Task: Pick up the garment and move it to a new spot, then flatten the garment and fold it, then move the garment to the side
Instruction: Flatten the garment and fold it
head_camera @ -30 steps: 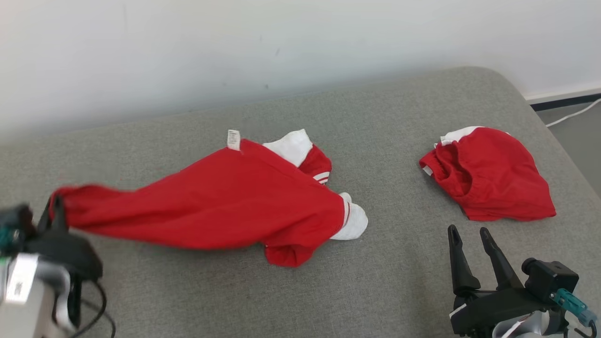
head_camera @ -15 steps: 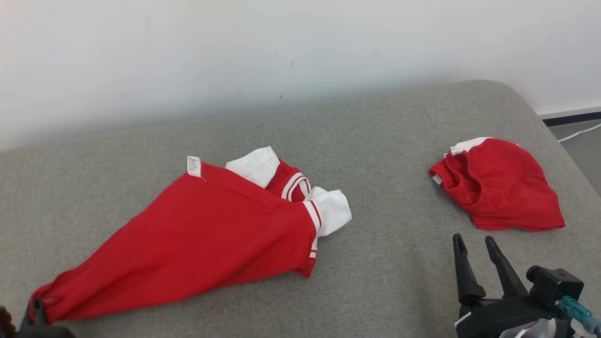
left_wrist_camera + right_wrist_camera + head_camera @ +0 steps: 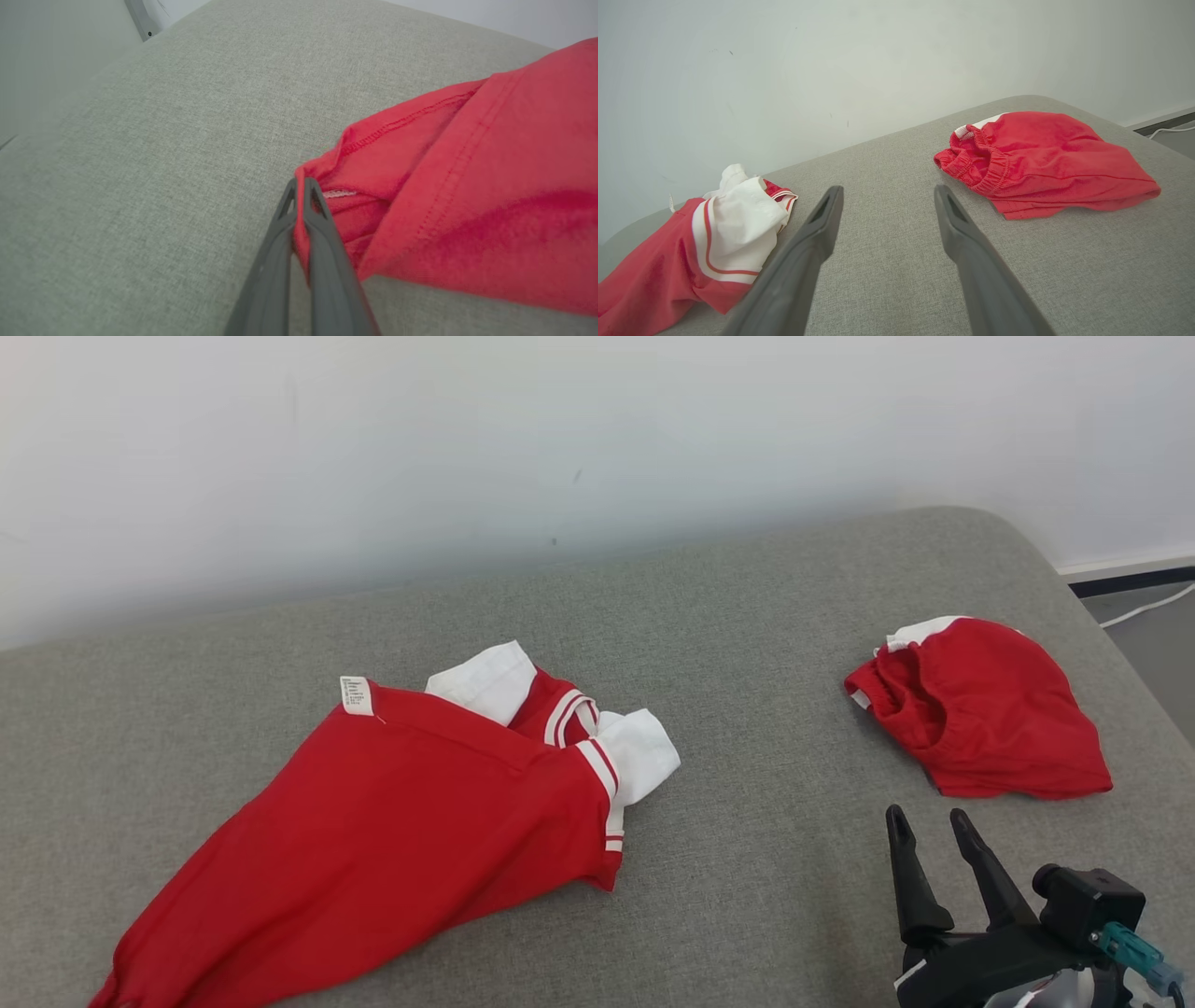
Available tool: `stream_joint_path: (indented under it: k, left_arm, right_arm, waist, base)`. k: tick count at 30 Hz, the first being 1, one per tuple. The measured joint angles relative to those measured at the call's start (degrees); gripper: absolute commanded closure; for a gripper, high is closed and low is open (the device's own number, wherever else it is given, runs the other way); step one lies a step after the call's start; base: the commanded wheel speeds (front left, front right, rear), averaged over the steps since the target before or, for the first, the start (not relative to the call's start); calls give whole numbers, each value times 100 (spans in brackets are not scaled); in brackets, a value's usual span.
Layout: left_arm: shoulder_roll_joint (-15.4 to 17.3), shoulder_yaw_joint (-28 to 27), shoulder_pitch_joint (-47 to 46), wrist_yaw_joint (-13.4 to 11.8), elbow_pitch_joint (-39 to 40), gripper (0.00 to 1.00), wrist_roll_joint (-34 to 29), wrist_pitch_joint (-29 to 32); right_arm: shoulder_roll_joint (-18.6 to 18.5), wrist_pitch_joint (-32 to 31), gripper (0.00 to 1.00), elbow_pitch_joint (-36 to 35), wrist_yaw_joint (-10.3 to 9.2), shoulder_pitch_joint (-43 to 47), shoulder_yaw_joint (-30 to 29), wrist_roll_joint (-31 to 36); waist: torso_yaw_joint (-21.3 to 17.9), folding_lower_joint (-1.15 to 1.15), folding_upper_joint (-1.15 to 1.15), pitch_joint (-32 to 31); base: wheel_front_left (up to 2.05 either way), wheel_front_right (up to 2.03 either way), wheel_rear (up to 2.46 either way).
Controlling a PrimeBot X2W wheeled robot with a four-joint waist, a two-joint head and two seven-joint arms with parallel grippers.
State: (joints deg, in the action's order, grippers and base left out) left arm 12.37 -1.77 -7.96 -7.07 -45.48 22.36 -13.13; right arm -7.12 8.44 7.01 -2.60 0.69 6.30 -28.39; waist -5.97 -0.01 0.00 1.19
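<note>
Head view, red garment (image 3: 401, 831) with white care label (image 3: 356, 695), print unreadable, left gripper (image 3: 301, 183) pinching its hem, right gripper (image 3: 926, 815) spread.

On my head camera, the right gripper (image 3: 926, 817) has two long black fingers (image 3: 913, 882), each narrowing to a point, on a matte black base (image 3: 980, 961). Beside it I see a boxy black housing (image 3: 1088, 901) with a small teal connector (image 3: 1125, 947). The left gripper (image 3: 299, 183) looks dark grey, with a triangular hollow behind each tip.
</note>
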Motion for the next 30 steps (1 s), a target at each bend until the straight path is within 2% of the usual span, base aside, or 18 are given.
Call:
stream_joint_path:
  k: [5,10,16,17,23,30]
  left_arm:
    - [-135,-1,63,-4,31,0,-18,115]
    - [-134,-83,61,-4,65,0,-24,253]
    - [-51,71,19,4,673,0,-122,159]
    - [-59,151,8,75,843,0,-155,109]
    - [-513,458,-107,333,2012,0,-272,-62]
    - [-868,843,214,357,2874,0,-371,-104]
  right_arm:
    - [1,-37,0,-7,-42,1,-18,0]
    - [4,-38,0,-3,-45,2,-49,0]
    - [12,-37,0,15,-67,3,-76,-1]
    - [11,-37,0,15,-67,3,-79,-1]
    - [-1,-31,0,13,-69,-18,-114,-1]
    - [-1,-10,0,7,-100,-207,-125,-1]
  waist:
    - [-12,0,0,9]
    - [13,1,0,-26]
    - [70,1,0,-114]
    - [80,1,0,-134]
    - [150,1,0,-268]
    - [232,1,0,-456]
  base:
    - [0,0,0]
    - [0,0,0]
    - [0,0,0]
    - [0,0,0]
    - [0,0,0]
    - [0,0,0]
